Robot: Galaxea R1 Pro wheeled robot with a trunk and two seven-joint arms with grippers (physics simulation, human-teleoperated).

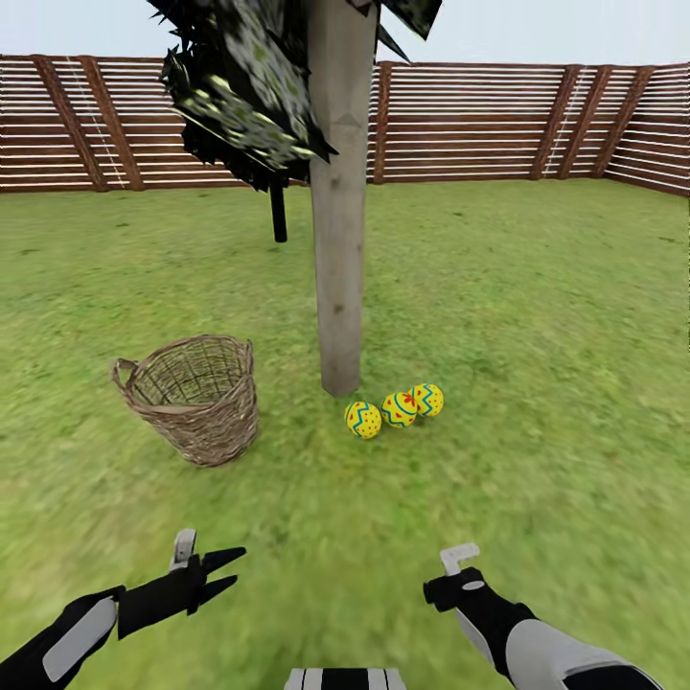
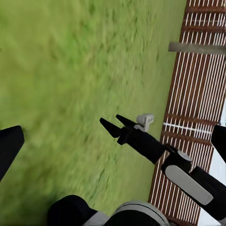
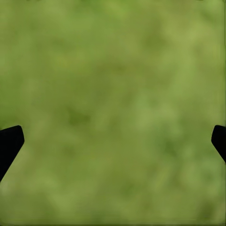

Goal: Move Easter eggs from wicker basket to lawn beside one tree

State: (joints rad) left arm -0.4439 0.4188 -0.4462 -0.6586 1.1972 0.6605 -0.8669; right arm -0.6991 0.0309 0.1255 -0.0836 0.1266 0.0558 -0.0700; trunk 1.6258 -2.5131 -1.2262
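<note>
My left gripper is low over the lawn, jaws apart, nothing between them. My right gripper points down at the grass, fingertips spread wide at the frame edges, empty. In the left wrist view the right gripper shows its two dark fingers parted, with the fence behind it. Ahead, three eggs lie in a short row on the grass, right at the base of the tree, on its right side. The middle and right eggs touch; the left one sits just beside them. The basket stands upright left of the trunk, near it, no eggs visible inside.
</note>
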